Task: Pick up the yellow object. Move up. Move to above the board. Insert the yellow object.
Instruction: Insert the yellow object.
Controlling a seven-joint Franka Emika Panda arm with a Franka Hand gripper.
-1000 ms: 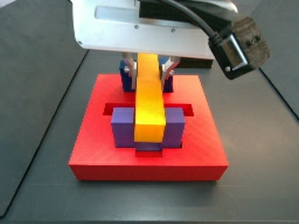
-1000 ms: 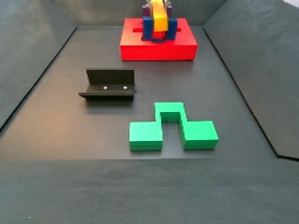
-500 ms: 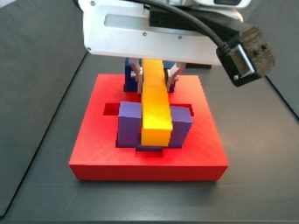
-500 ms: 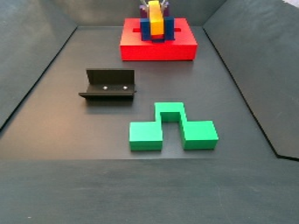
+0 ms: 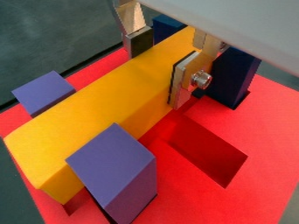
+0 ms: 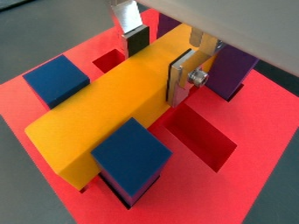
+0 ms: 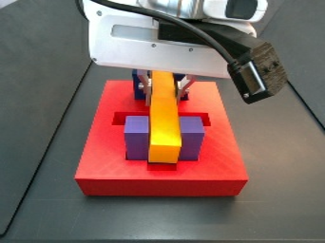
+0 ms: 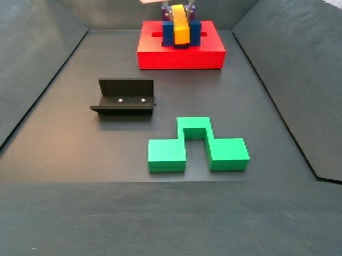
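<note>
- The gripper [image 5: 163,54] is pinching the yellow bar [image 5: 111,114] over the red board [image 5: 251,188], its fingers [image 6: 181,77] pressing the bar's long sides.
- Pick-up, lift and carry appear finished; the insertion is underway, the bar lying between the paired blocks [image 7: 189,137], seemingly not fully seated.
- The bar is lying level, its long axis running front to back across the board in a side view [image 7: 165,119].

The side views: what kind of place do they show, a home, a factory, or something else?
Most likely a robot test bench or a simulated one, not a home. The dark floor has raised walls and holds only plain coloured blocks: the board, a green notched block and the fixture. The hand grips the yellow object over the board.
</note>
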